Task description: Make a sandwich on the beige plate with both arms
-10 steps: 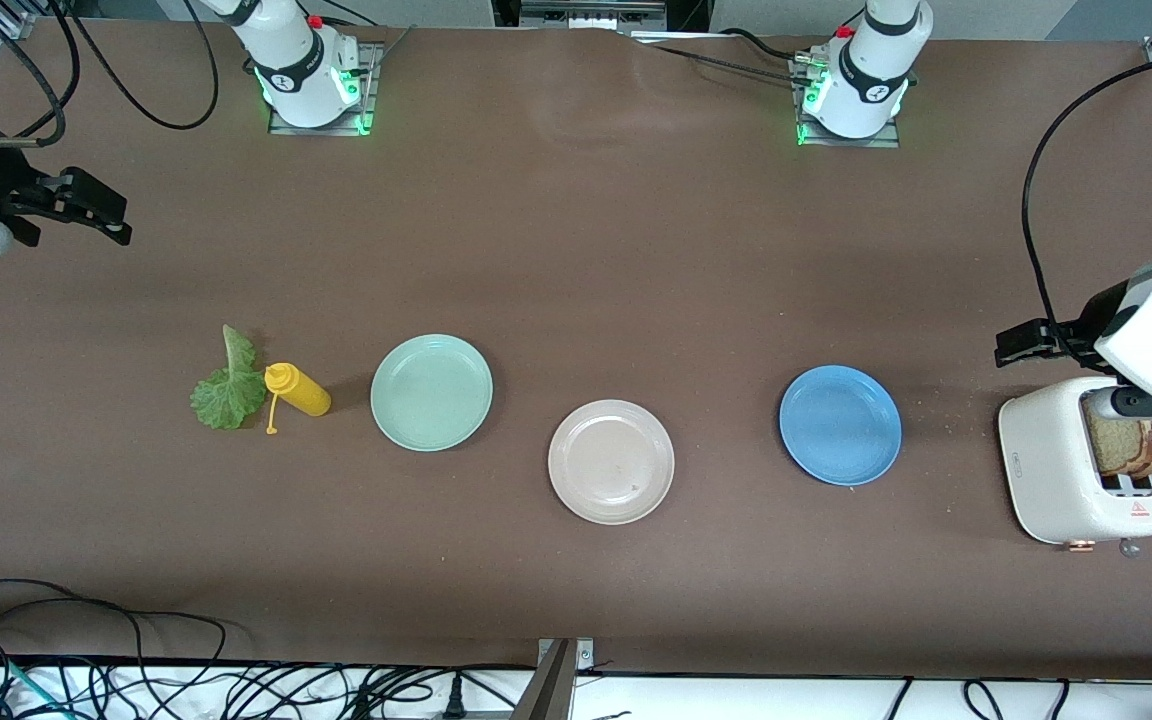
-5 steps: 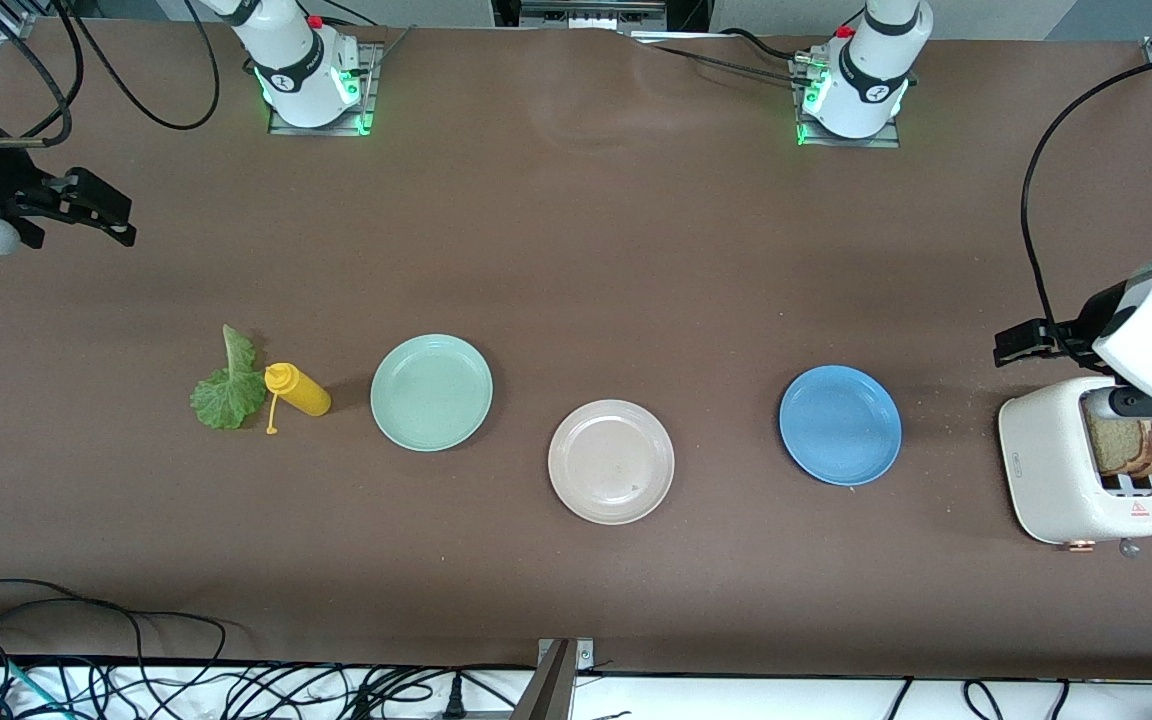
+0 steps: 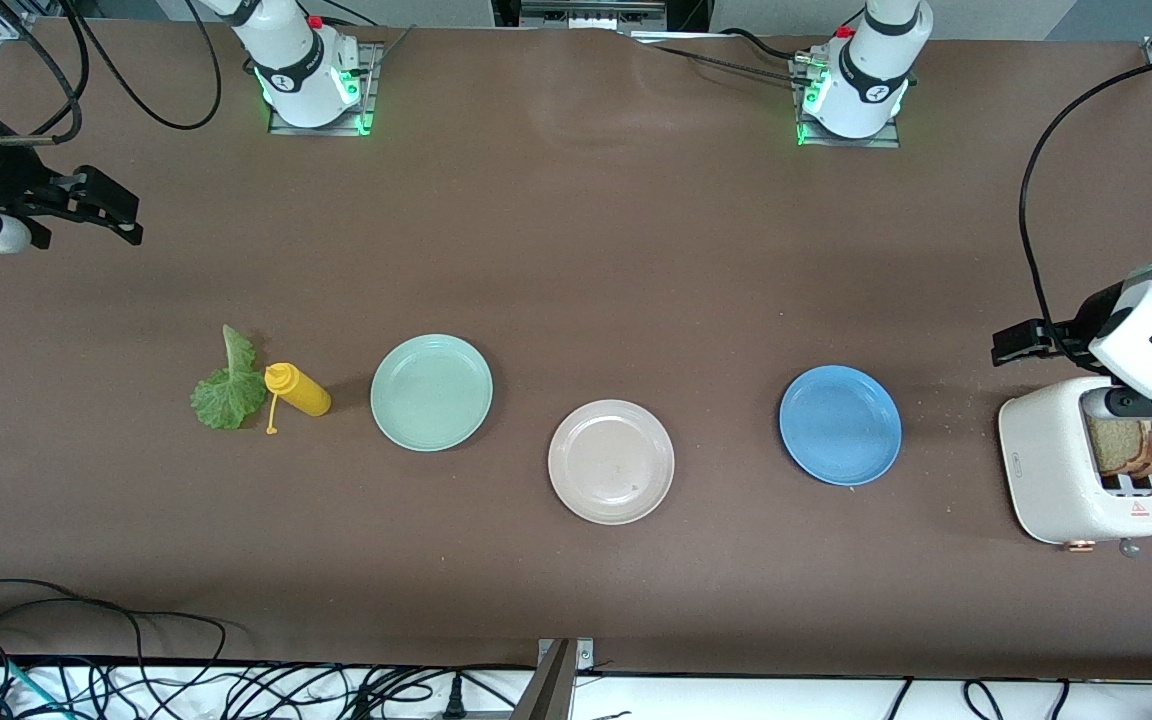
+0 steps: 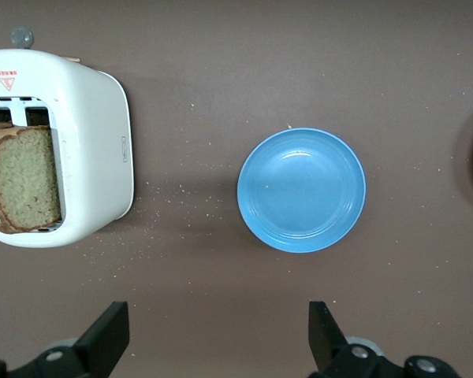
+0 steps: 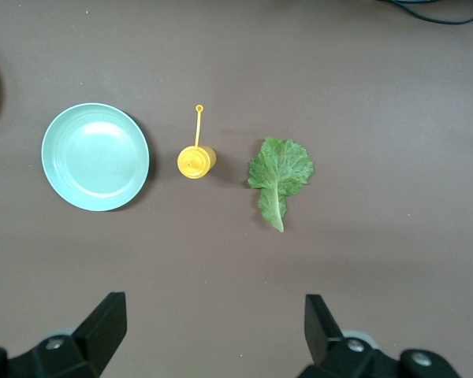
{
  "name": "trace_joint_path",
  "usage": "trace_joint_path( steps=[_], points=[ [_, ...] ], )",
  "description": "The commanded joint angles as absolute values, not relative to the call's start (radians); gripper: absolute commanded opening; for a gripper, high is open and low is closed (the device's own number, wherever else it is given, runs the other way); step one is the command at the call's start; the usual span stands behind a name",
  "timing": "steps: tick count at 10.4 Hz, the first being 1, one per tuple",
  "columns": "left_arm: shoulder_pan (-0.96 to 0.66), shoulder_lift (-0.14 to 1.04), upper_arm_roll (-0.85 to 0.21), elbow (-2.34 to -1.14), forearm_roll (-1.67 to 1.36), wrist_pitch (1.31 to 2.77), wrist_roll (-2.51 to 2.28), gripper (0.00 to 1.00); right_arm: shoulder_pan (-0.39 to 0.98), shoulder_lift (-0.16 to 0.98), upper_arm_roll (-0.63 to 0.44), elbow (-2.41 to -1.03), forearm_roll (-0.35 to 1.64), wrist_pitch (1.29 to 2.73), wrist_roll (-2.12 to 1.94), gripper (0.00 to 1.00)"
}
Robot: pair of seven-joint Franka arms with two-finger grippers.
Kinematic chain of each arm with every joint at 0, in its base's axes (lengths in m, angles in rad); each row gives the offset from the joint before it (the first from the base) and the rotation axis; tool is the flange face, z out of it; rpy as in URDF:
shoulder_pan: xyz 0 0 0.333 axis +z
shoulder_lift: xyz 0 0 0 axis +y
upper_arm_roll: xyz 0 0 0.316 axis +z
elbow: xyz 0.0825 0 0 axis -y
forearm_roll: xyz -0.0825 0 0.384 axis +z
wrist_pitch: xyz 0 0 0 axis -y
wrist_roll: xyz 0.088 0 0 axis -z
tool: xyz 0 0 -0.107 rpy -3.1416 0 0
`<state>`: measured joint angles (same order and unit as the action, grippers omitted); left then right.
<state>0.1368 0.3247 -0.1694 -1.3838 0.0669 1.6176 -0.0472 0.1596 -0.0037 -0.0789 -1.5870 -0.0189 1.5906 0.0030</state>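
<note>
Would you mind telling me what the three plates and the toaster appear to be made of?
The beige plate, mint plate and blue plate look like matte plastic or melamine: flat colour with only soft highlights. The toaster seems to be glossy white plastic, with rounded moulded corners; painted metal is possible.

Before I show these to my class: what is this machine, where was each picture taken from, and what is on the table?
Two robot arms stand at a brown table. One picture looks down from a high camera facing them; the other two come from cameras on each wrist. The left hand is open over the table beside the toaster, which holds two bread slices. The right hand is open and empty at the other end. In a row lie a lettuce leaf, a yellow bottle, a green plate, the beige plate and a blue plate. Nothing is held.
</note>
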Motion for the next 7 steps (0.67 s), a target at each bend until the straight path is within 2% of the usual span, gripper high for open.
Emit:
trace_joint_path(
  steps=[1, 7],
  points=[
    [0.143, 0.305, -0.17, -1.404, 0.057, 1.62, -0.02, 1.0, 0.172, -0.002, -0.086, -1.572, -0.028, 1.589, 0.005, 1.0],
    [0.144, 0.307, -0.169, -1.405, 0.057, 1.62, -0.015, 1.0, 0.172, 0.003, -0.086, -1.572, -0.028, 1.582, 0.006, 1.0]
  ],
)
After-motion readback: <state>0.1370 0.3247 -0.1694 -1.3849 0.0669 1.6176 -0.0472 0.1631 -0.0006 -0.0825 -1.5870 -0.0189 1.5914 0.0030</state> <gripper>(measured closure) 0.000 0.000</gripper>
